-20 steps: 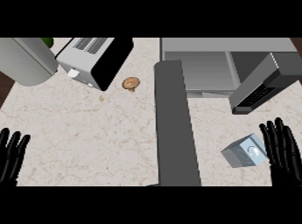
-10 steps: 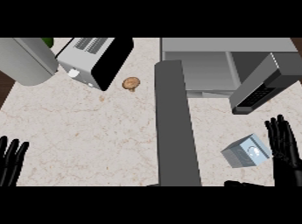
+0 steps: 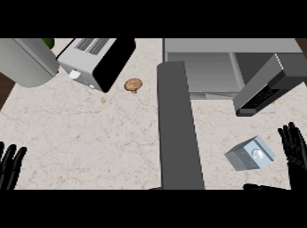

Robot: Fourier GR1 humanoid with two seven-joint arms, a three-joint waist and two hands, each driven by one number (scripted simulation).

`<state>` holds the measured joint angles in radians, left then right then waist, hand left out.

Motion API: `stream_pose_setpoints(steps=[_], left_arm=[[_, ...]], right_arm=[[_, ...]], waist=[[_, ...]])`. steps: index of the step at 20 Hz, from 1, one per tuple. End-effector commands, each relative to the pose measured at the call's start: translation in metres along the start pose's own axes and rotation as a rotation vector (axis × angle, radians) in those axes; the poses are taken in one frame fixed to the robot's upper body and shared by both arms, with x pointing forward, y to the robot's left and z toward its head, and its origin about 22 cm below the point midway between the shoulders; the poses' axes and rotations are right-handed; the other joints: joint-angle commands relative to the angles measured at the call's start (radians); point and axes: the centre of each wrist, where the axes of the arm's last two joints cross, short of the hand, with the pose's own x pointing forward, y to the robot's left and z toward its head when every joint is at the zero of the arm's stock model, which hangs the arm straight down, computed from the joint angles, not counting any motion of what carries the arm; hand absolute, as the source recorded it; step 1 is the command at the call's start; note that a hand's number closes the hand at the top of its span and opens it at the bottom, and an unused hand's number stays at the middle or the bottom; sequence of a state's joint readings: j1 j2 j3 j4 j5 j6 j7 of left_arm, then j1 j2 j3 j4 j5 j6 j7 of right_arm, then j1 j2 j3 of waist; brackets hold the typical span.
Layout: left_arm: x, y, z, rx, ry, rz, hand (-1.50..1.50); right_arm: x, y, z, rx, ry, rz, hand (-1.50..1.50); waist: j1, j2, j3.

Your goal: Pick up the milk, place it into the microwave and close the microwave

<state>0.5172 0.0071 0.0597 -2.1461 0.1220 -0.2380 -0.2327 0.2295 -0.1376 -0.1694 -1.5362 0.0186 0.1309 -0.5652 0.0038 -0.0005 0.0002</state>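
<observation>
The milk carton (image 3: 250,154), pale grey-blue with a round cap, lies tilted on the counter at the lower right. My right hand (image 3: 298,156) stands just to its right, fingers straight and apart from it, thumb tip low near the lower edge. The microwave (image 3: 212,71) sits at the top right, its inside showing. Its door (image 3: 179,129) swings out toward me as a long dark slab left of the milk. My left hand (image 3: 3,165) rests open at the lower left corner, fingers up.
A toaster (image 3: 96,61) stands at the top left beside a large grey cylinder (image 3: 18,62). A small brown mushroom (image 3: 134,84) lies between toaster and microwave door. A dark appliance panel (image 3: 271,84) leans at the right of the microwave. The counter's left edge meets dark wood floor.
Both hands have sunk toward the lower edge of the view, the right one staying beside the milk. The milk, microwave and door have not moved.
</observation>
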Motion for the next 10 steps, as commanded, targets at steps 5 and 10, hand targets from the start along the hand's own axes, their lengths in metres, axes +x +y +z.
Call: stream_pose_setpoints(steps=[5, 10], left_arm=[[-0.002, -0.009, 0.007, -0.008, 0.009, -0.008, -1.5], [0.011, 0.002, 0.006, -0.012, 0.012, 0.035, -1.5]], right_arm=[[-0.044, -0.008, -0.001, 0.041, 0.059, 0.006, -1.5], [-0.053, -0.001, -0.003, 0.014, 0.073, 0.036, -1.5]], waist=[[0.004, 0.0, 0.0], [0.002, 0.0, 0.0]])
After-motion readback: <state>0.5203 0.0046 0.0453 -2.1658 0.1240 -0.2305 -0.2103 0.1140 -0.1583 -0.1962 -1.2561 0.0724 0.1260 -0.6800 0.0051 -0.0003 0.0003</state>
